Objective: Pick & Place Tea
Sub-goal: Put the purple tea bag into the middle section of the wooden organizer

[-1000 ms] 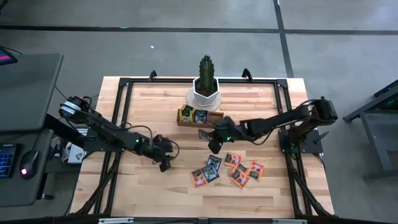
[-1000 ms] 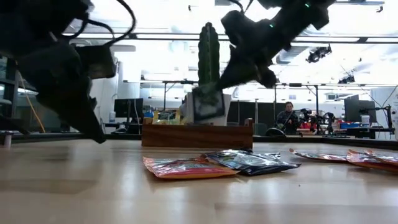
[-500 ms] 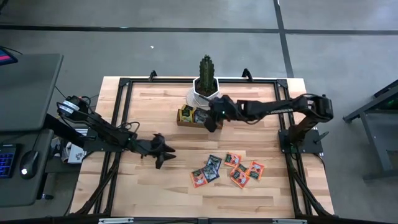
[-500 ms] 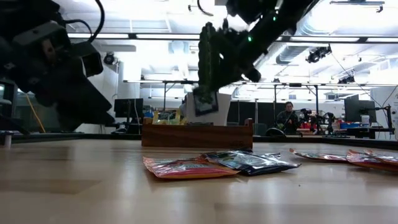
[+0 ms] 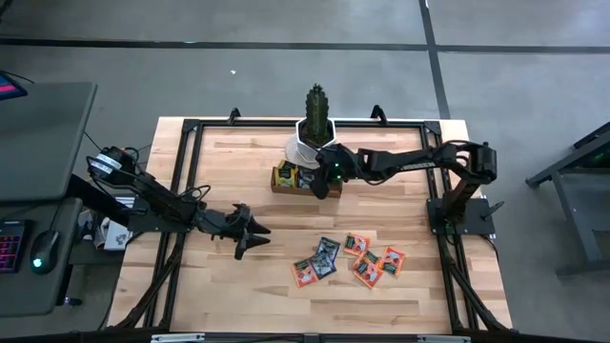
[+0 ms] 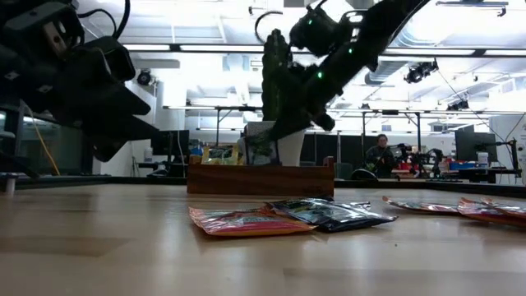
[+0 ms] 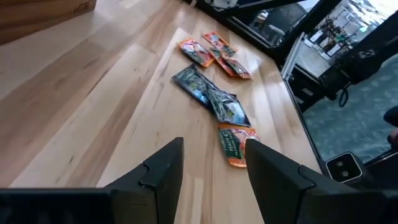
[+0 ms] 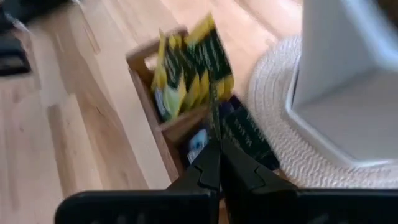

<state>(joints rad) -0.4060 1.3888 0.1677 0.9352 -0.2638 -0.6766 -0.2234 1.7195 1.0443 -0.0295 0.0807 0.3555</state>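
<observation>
Our right tool (image 5: pixel 327 181) has carried its pinched dark sachet (image 8: pixel 214 106) from mid-surface to directly above the tray (image 5: pixel 283 188). We hold it edge-down over the middle compartment. Left tool (image 5: pixel 250 232) hovers released, loose sachets (image 5: pixel 348 259) to its right.

The brown wooden three-compartment tray (image 5: pixel 303 179) is crowded: the white faceted pot with a tall green cactus (image 5: pixel 315 133) stands just behind it, and the right gripper (image 5: pixel 325 187), jaws closed on a dark tea sachet (image 8: pixel 219 87), hangs over it. Bare pale wooden tabletop (image 5: pixel 238 152) lies wide between the tray and the loose orange-red and dark sachets (image 5: pixel 348 258), with the left gripper (image 5: pixel 255 234) hovering over its left part
</observation>
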